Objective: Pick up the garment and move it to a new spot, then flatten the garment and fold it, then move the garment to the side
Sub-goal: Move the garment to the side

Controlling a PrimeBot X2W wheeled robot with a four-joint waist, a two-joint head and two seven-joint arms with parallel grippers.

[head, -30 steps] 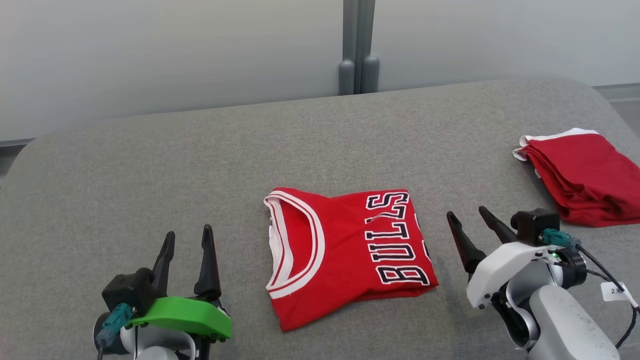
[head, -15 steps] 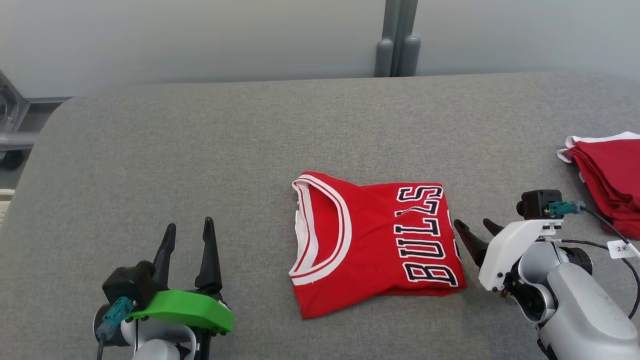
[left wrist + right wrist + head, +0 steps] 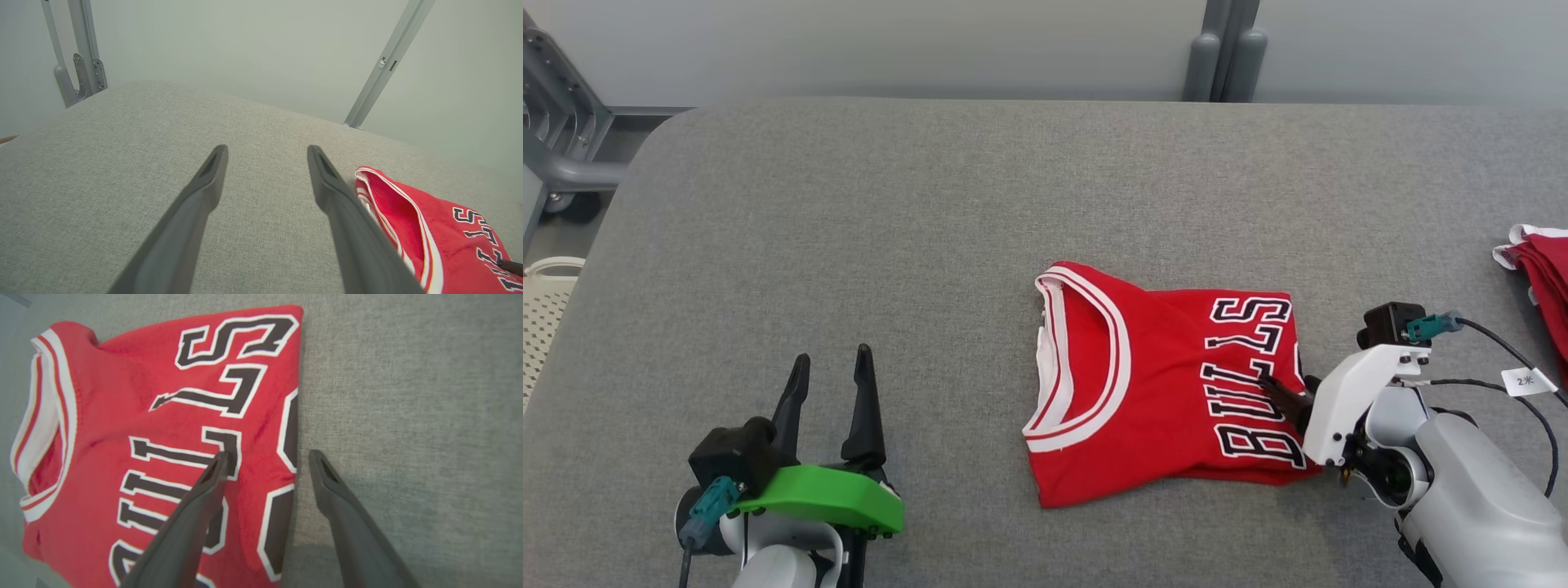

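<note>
A folded red jersey (image 3: 1160,384) with white trim and black BULLS lettering lies flat on the grey padded table (image 3: 890,229). My right gripper (image 3: 1289,384) is open at the jersey's right edge. In the right wrist view the right gripper (image 3: 268,454) straddles that edge of the jersey (image 3: 143,416), one finger over the lettering and the other over bare table. My left gripper (image 3: 832,356) stands open at the lower left, well apart from the jersey. In the left wrist view the left gripper (image 3: 267,149) holds nothing, and the jersey (image 3: 429,237) lies to its right.
A stack of folded red garments (image 3: 1543,278) lies at the table's right edge. A grey metal frame (image 3: 556,139) and a white perforated basket (image 3: 543,302) stand off the table's left end. A grey post (image 3: 1225,57) rises behind the far edge.
The camera has turned, shifting the whole picture to the right. My right gripper has moved left from beside the jersey to straddle its right edge. The left gripper has moved a little.
</note>
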